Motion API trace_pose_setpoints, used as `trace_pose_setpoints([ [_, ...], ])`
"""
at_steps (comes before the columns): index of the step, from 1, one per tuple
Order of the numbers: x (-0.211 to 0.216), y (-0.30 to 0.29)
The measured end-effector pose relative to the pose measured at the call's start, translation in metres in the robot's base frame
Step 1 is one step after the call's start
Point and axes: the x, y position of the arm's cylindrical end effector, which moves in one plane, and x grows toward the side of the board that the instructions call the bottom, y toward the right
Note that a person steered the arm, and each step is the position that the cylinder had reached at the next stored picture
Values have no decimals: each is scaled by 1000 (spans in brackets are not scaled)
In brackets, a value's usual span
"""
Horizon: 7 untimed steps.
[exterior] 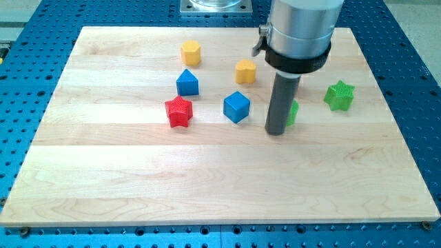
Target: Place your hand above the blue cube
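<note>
The blue cube (pixel 236 107) sits near the middle of the wooden board (pixel 138 179). My tip (pixel 276 131) rests on the board just to the view's right of the blue cube, a short gap apart, slightly lower in the view. A second blue block (pixel 187 83), house-shaped, stands up and to the left of the cube. A green block (pixel 293 111) is mostly hidden behind my rod.
A red star (pixel 178 111) lies left of the blue cube. A yellow hexagonal block (pixel 191 52) and another yellow block (pixel 245 71) sit toward the view's top. A green star (pixel 339 96) is at the right. The arm's grey body (pixel 300 31) looms over the top.
</note>
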Motion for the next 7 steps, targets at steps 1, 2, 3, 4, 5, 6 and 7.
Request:
trace_pose_setpoints([
  [1,-7,7],
  [2,36,8],
  [3,71,29],
  [4,72,34],
  [5,82,35],
  [6,112,39],
  [7,113,43],
])
